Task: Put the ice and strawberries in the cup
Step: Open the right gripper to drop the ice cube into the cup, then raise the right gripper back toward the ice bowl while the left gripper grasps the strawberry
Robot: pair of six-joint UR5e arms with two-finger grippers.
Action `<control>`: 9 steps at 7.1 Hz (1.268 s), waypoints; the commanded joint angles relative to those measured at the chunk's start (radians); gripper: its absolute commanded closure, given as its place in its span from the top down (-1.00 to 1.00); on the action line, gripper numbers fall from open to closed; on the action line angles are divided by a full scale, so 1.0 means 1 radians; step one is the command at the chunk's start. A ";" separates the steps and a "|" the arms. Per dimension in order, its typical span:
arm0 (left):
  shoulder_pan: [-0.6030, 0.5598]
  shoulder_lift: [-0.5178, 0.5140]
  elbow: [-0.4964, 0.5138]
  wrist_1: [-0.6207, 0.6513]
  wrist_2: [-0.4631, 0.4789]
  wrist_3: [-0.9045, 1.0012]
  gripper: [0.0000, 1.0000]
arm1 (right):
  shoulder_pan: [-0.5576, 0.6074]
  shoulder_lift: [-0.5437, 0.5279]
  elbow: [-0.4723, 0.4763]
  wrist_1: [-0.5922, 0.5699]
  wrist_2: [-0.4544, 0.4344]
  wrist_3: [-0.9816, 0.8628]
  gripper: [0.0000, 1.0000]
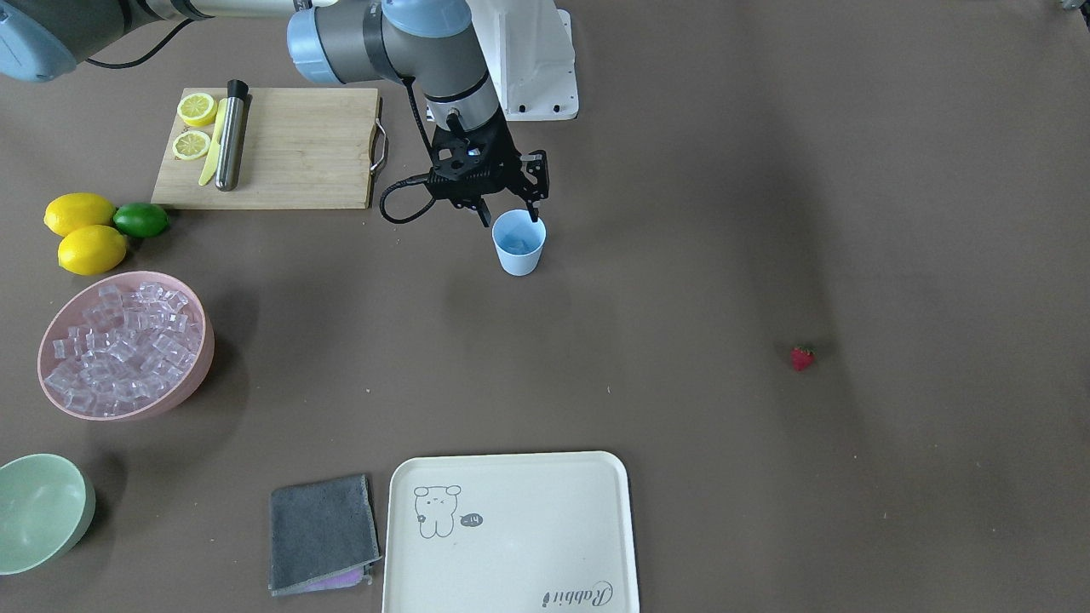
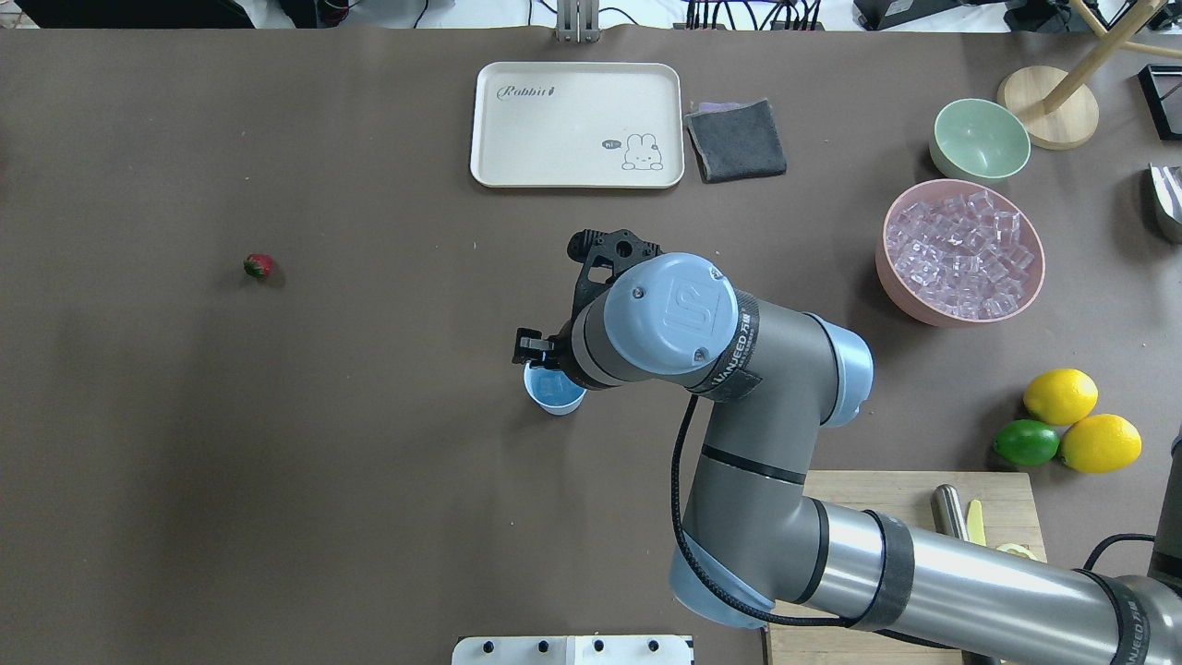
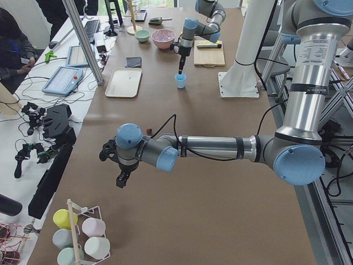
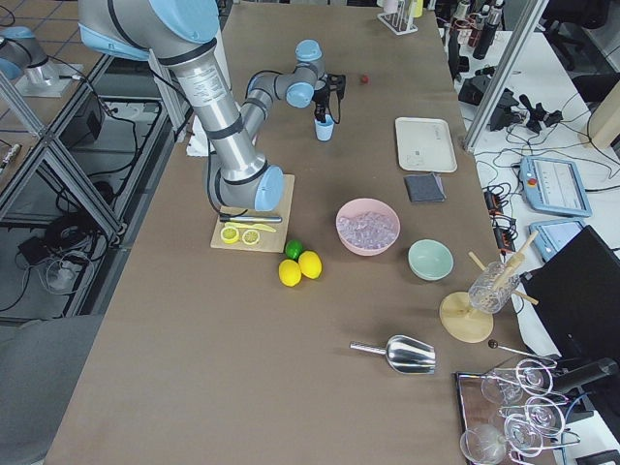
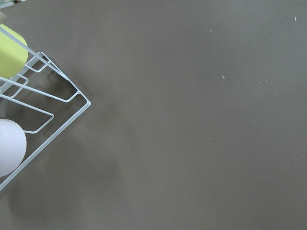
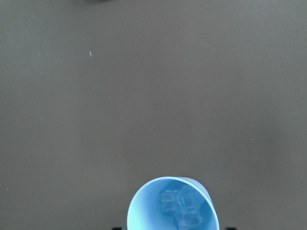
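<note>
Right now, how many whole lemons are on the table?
2. One lemon lies beside the lime, near the cutting board; the other lemon lies against it, nearer the pink bowl. The cut lemon halves on the board are not counted.

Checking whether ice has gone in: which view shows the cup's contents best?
The right wrist-mounted view: it looks down into the cup, showing a few ice cubes at the bottom. Front-facing shows only a pale interior; overhead, the right arm partly covers it; side views show it tiny; left wrist misses it.
</note>
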 commanded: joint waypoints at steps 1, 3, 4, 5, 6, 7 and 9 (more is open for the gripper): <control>0.000 -0.037 -0.035 -0.002 -0.002 -0.002 0.96 | 0.055 -0.037 0.083 -0.030 -0.013 -0.003 0.99; 0.106 -0.054 -0.132 -0.098 -0.001 -0.152 0.96 | 0.132 -0.224 0.254 -0.002 -0.002 -0.229 0.99; 0.188 -0.059 -0.209 -0.100 0.005 -0.415 0.96 | 0.178 -0.295 0.273 0.076 -0.001 -0.306 0.99; 0.272 -0.060 -0.245 -0.102 0.011 -0.538 0.96 | 0.223 -0.341 0.257 0.083 0.043 -0.309 0.99; 0.357 -0.045 -0.328 -0.126 0.059 -0.577 0.97 | 0.250 -0.349 0.229 0.081 0.108 -0.308 0.99; 0.470 -0.008 -0.395 -0.153 0.246 -0.639 0.96 | 0.283 -0.345 0.187 0.087 0.152 -0.303 0.99; 0.668 0.000 -0.395 -0.158 0.477 -0.791 0.97 | 0.333 -0.364 0.185 0.123 0.151 -0.293 0.99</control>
